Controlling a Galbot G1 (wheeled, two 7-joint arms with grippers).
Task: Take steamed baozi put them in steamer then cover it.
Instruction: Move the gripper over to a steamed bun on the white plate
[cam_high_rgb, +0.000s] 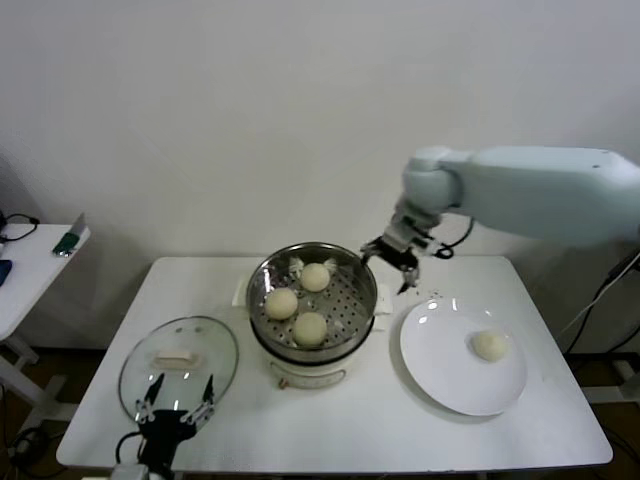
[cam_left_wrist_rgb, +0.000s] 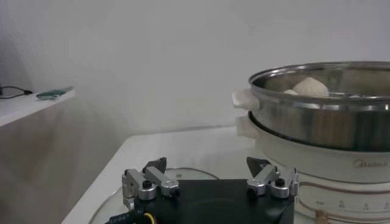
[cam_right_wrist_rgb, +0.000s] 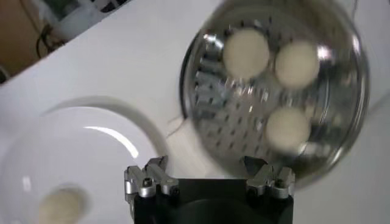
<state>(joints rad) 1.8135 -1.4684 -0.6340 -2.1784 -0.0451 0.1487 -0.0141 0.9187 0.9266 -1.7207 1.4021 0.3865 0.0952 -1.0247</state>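
The steel steamer (cam_high_rgb: 263, 280) stands mid-table with three cream-white baozi on its perforated tray: one at the back (cam_high_rgb: 315, 277), one at the left (cam_high_rgb: 281, 303), one at the front (cam_high_rgb: 310, 328). A further baozi (cam_high_rgb: 490, 345) lies on the white plate (cam_high_rgb: 440, 370). My right gripper (cam_high_rgb: 397, 262) hangs open and empty above the steamer's right rim (cam_right_wrist_rgb: 359, 91); its wrist view looks down on the baozi in the tray (cam_right_wrist_rgb: 245, 52) and the plate's baozi (cam_right_wrist_rgb: 61, 206). The glass cover (cam_high_rgb: 200, 385) lies flat at the front left. My left gripper (cam_high_rgb: 176, 412) is open just over its near edge.
A side table (cam_high_rgb: 30, 270) with small items stands off the left end. The plate lies on the right half of the table; bare white tabletop (cam_high_rgb: 330, 420) lies along the front edge. The steamer's white base and handle (cam_left_wrist_rgb: 244, 100) rise right of the left gripper.
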